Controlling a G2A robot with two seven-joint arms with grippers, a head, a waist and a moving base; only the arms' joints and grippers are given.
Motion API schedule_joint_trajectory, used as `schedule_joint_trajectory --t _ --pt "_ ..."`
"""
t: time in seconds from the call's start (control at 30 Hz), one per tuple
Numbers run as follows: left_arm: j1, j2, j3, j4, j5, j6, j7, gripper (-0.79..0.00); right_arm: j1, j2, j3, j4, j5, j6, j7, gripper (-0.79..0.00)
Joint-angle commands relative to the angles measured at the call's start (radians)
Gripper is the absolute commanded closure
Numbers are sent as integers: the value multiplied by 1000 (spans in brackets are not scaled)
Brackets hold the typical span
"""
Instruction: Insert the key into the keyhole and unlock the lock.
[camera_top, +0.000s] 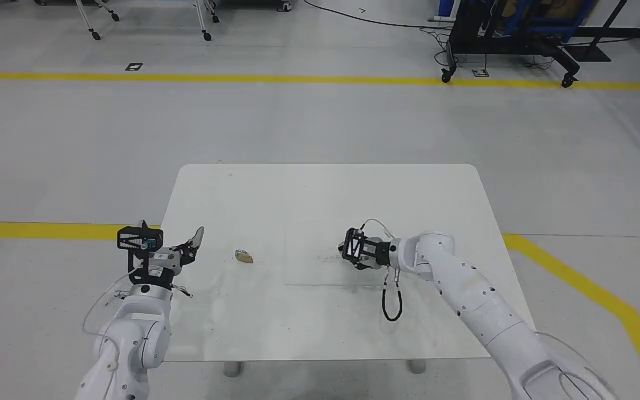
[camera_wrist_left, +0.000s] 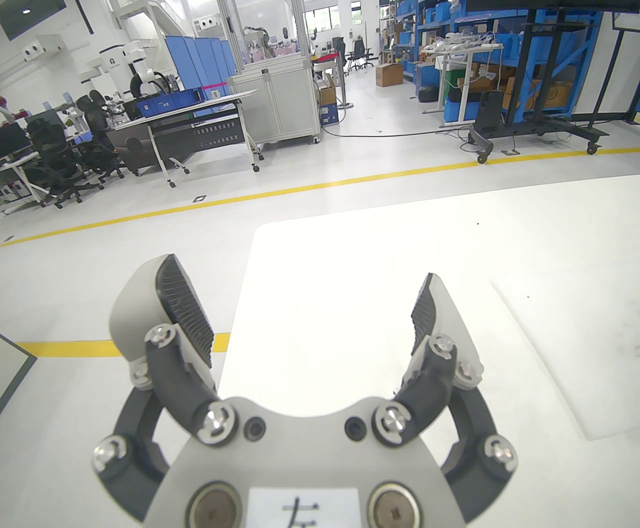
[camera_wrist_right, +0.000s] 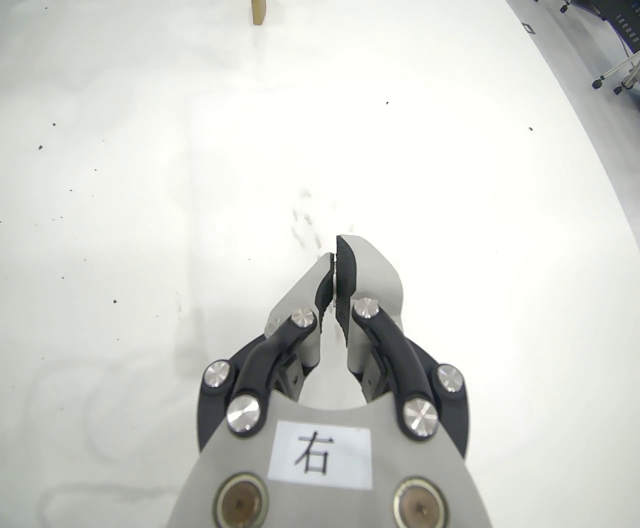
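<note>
Barely in frame, lock (camera_wrist_right: 258, 12) ahead of right claw (camera_wrist_right: 334, 251).

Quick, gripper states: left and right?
Left gripper: open, holding nothing.
Right gripper: closed; cannot tell whether it grips anything.

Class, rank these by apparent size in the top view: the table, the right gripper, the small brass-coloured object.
1. table, by far the largest
2. right gripper
3. brass-coloured object, the smallest
</note>
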Motion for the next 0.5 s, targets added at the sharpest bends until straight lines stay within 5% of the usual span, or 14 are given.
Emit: schedule_joint_trajectory --t 0.0,0.23,0.47 --pt "0 0 0 0 0 0 0 -785 -6 3 9 -12 3 6 -8 0" --pt "0 0 0 0 0 0 0 -785 -59 25 111 -43 127 26 -101 0" --pt "0 0 0 0 0 0 0 -785 -30 21 201 128 690 -107 76 0"
